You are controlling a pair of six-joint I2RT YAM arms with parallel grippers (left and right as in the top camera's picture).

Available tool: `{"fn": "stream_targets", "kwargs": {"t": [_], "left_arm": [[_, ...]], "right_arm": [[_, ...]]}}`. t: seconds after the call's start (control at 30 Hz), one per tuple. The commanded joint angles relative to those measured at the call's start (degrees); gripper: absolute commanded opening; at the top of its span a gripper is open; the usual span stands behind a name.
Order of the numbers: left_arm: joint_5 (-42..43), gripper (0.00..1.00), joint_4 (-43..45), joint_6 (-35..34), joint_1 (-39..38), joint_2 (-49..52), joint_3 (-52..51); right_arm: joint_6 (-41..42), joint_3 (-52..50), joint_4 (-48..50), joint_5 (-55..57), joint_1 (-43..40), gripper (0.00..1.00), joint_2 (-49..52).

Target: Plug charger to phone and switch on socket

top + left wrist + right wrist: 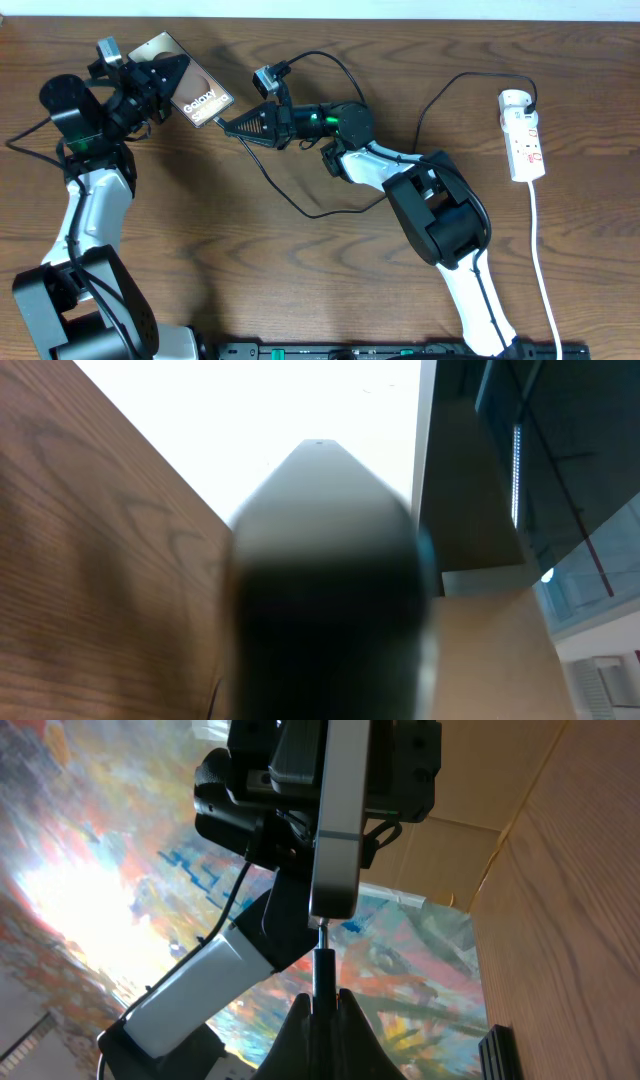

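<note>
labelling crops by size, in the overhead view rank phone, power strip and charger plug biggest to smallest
1. phone, though it's raised nearer the camera, so unsure against the strip
2. power strip
3. charger plug

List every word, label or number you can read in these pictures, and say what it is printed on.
"Galaxy": white lettering on the face of the phone, overhead view.
Red markings on the socket: too small to read.
Both wrist views: no readable text.

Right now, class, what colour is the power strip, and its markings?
The power strip is white, markings red; overhead view shows it best.
</note>
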Motion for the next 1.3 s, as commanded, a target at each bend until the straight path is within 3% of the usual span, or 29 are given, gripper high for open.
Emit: {"fn": "stream_targets", "kwargs": {"t": [0.0, 1.27], "left_arm": [[0.98, 0.07, 0.7, 0.76, -0.28, -0.59, -0.22], [1.03, 0.07, 0.7, 0.79, 0.02, -0.59, -0.22]], "right_arm": [[0.63, 1.25, 2.38, 1.14, 0.39, 0.01, -0.28], [0.61, 1.25, 2.36, 1.79, -1.01, 0.01, -0.28]]}}
